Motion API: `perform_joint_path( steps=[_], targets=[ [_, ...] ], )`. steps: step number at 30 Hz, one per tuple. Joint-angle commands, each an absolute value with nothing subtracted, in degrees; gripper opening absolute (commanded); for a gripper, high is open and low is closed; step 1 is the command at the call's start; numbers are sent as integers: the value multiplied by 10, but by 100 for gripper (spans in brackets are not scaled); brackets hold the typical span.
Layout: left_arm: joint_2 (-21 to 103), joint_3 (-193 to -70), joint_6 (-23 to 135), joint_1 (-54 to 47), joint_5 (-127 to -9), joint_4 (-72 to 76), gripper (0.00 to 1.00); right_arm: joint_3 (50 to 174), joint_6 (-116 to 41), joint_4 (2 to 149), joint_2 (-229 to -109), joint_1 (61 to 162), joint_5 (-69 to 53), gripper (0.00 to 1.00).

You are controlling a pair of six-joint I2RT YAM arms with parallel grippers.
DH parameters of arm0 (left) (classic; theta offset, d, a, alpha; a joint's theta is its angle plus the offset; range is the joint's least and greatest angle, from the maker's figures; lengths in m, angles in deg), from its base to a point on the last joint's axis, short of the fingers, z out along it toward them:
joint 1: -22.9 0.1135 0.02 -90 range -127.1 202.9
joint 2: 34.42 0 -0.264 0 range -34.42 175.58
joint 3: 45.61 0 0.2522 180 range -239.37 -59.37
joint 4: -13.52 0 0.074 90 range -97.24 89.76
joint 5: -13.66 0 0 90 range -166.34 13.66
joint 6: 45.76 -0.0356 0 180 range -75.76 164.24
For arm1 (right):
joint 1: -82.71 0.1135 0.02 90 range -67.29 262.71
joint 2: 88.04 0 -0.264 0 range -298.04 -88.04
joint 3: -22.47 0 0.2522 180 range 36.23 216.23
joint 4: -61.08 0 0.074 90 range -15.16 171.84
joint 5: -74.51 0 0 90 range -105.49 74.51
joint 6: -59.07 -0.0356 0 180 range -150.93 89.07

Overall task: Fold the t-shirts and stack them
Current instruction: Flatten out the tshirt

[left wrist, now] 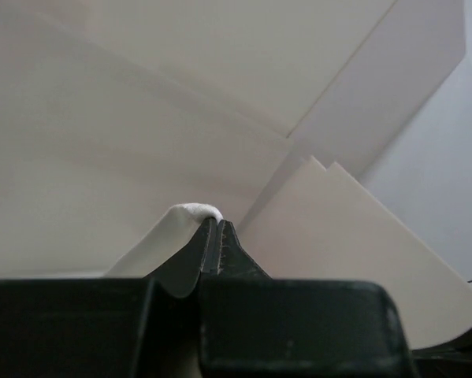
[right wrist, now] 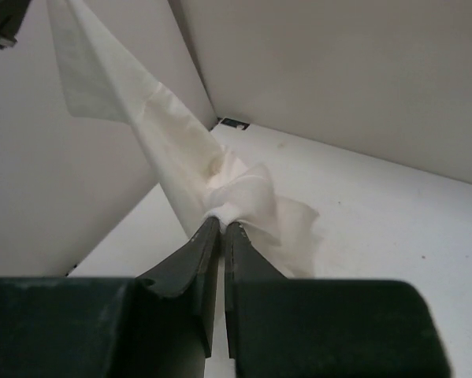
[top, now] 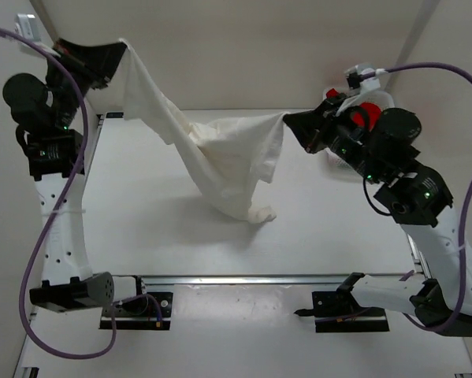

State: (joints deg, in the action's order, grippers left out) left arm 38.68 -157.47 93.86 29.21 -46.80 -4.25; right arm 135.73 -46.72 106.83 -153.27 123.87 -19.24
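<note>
Cloth sags between left jaws and right jaws, both clenched on the white t-shirt point(top: 220, 157); we glimpse only scraps of red t-shirt point(top: 369, 109) behind the right arm point(top: 397, 134).

bright, even, diffuse light fills all three views. in the top view the hanging white cloth t-shirt point(top: 220, 157) casts a soft grey shadow on the flat white table point(top: 141, 236), which looks nearly washed out. in the wrist views the black two-finger left gripper point(left wrist: 217, 223) and right gripper point(right wrist: 222, 225) sit dark and blurred up close.
</note>
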Motion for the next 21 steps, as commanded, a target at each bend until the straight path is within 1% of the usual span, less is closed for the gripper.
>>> perform_joint_path(
  steps=[1,4,6,8,9,10,11,12,13,14,15,16,18,19,20,21],
  targets=[
    [461,-1725,962,297,-433,-92,0,1372,-453,1092,-1504,1233,-217,0],
    [501,-1770,987,319,-443,-73,0,1367,-456,1103,-1496,1220,-187,0],
    [521,-1789,989,330,-443,-62,0,1362,-449,1099,-1497,1214,-199,0],
    [562,-1826,972,324,-464,-83,0,1351,-439,1085,-1506,1179,-204,0],
    [583,-1842,924,306,-493,-102,0,1343,-440,1082,-1513,1137,-170,0],
    [594,-1846,909,287,-507,-110,0,1321,-455,1078,-1522,1103,-128,0],
    [614,-1846,893,251,-519,-122,0,1301,-463,1057,-1532,1032,-50,0],
    [624,-1842,852,235,-557,-134,0,1244,-484,1038,-1532,974,-23,0],
    [646,-1828,815,192,-596,-136,0,1178,-500,992,-1535,958,-3,0],
    [678,-1828,804,153,-615,-143,0,1149,-516,958,-1541,935,-1,0],
    [729,-1851,778,138,-634,-164,0,1114,-528,945,-1558,910,-3,0],
    [755,-1870,761,113,-638,-179,2,1095,-535,929,-1566,902,-4,0],
    [875,-1945,754,91,-627,-265,11,1082,-548,920,-1592,883,10,0],
    [892,-1986,752,86,-617,-290,23,1077,-547,914,-1602,884,2,0],
    [914,-1986,753,80,-611,-318,35,1072,-550,913,-1607,894,-17,0],
    [910,-1957,751,80,-605,-331,39,1073,-545,915,-1607,898,-19,0]
  ],
)
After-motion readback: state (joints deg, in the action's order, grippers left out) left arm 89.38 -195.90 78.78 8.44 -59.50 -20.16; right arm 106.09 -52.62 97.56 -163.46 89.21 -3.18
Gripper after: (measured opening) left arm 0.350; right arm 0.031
